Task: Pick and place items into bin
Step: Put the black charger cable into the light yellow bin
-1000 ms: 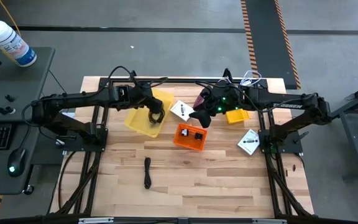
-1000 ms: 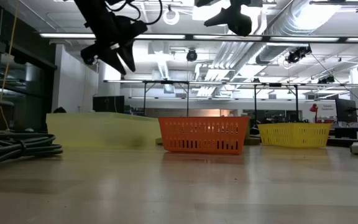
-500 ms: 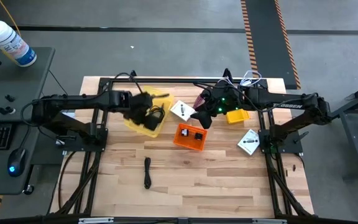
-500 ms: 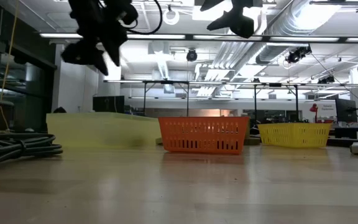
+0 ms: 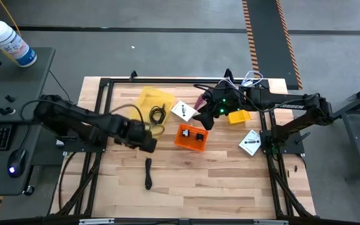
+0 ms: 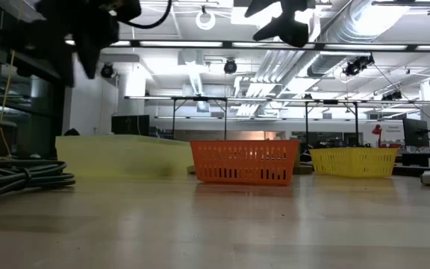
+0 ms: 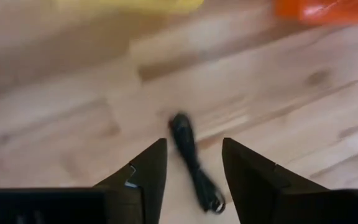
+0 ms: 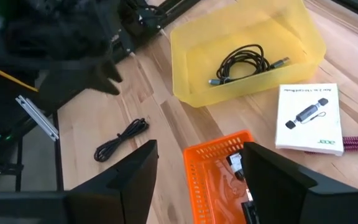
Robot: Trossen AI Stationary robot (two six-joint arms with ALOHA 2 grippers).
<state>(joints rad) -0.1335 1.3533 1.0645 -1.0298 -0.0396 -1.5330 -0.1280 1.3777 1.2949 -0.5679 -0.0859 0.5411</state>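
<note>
1. High view: the wooden table [image 5: 192, 187] is bounded by a dark frame. Bare wood is seen across its front half, broken only by the short black cable [image 5: 148, 173]. The left gripper [image 5: 147, 141] is seen between the yellow bin [image 5: 144, 102] and that cable, apart from both. A coiled cable [image 5: 157, 114] lies inside the yellow bin. The orange basket [image 5: 190, 137] stands just right of the left gripper. A white card [image 5: 183, 110] lies between bin and basket; a second white card [image 5: 250, 142] lies near the right table edge. The right gripper [image 5: 206, 116] is held over the back of the table beside a small yellow basket [image 5: 237, 116].

2. Low view: both arms are shown raised well above the tabletop; open wood is seen in front of the three containers.

3. Left wrist view: the left gripper's fingers [image 7: 146, 174] are spread and empty, and the short black cable is framed in the gap, lying flat on the wood beneath.

4. Right wrist view: the right gripper's fingers [image 8: 272, 180] are parted, nothing held; the coiled cable rests on the bin floor, against the near side wall.
</note>
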